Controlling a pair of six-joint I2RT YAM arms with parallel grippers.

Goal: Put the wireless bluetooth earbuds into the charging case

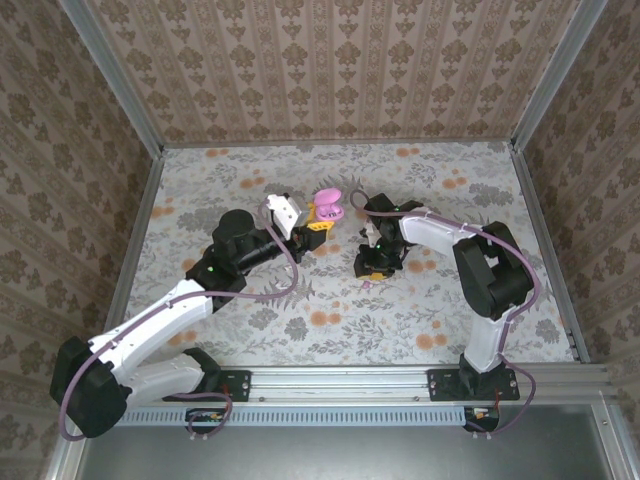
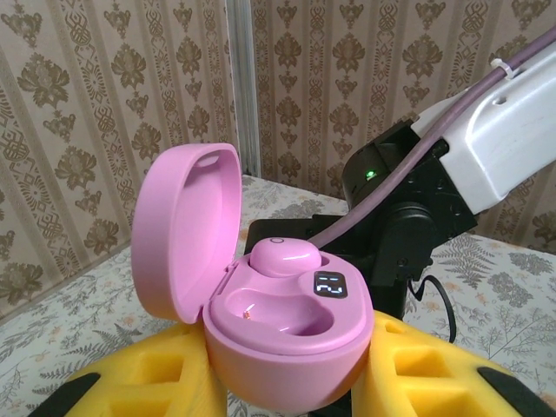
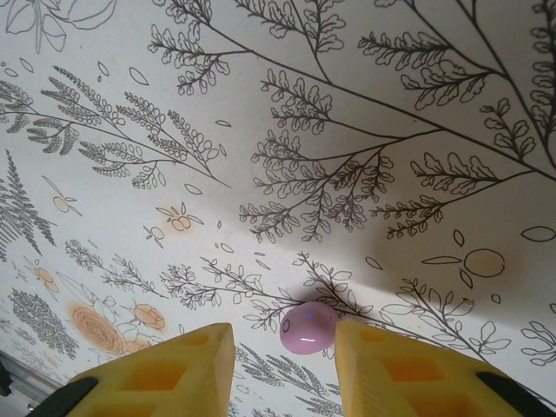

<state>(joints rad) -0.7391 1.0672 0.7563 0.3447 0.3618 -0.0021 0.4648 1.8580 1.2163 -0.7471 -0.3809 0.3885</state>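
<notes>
My left pincer (image 2: 291, 369) is clamped on the pink charging case (image 2: 287, 334), its yellow fingers (image 2: 165, 382) pressing the case's lower body from either side and holding it up off the worktop (image 1: 300, 330). The case's lid (image 2: 187, 230) stands open, tipped back to the left of the case. One earbud (image 2: 282, 256) sits in the case's far socket; the near socket is bare, and a small lit display (image 2: 328, 284) shows on the case's rim to the right. Beyond the case I see my right arm (image 2: 486, 148), a green light on it.

From above, my right pincer (image 1: 373, 268) points down at the worktop to the right of the case and nearer my bases. Its jaws are apart, and the loose earbud (image 3: 307, 327), a pinkish-purple pebble, lies on the flowered cloth between them. It sits close against one finger (image 3: 408, 365), with a clear gap to the other; I cannot tell whether it touches.
</notes>
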